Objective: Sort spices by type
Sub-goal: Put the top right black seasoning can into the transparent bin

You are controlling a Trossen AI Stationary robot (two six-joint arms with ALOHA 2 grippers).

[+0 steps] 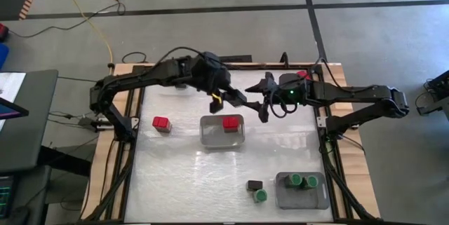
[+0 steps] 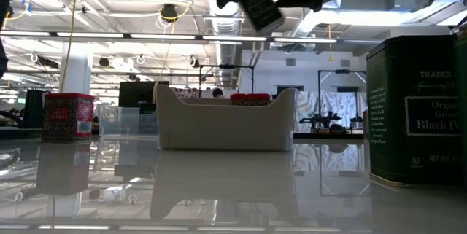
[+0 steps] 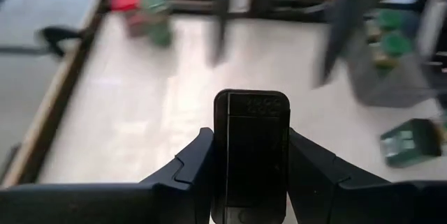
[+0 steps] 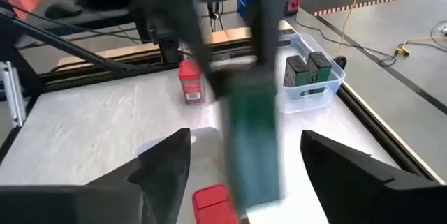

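I see the left gripper (image 3: pixel 250 165) pinching a dark boxy spice container (image 3: pixel 251 151) above the white table (image 1: pixel 182 176). The right gripper (image 4: pixel 244 158) faces it, fingers spread.

We had one camera up high, staring straight down on the whole table (image 1: pixel 175 176) with both arms in shot. A second sat at tabletop level, looking flat across the surface into the room behind, really close to a black tin (image 2: pixel 416 110). Each wrist carried its own camera facing forward past its fingers, super close in. The grey tray (image 1: pixel 222 131) with a red-capped spice (image 1: pixel 229 122) showed in both the high and low views.
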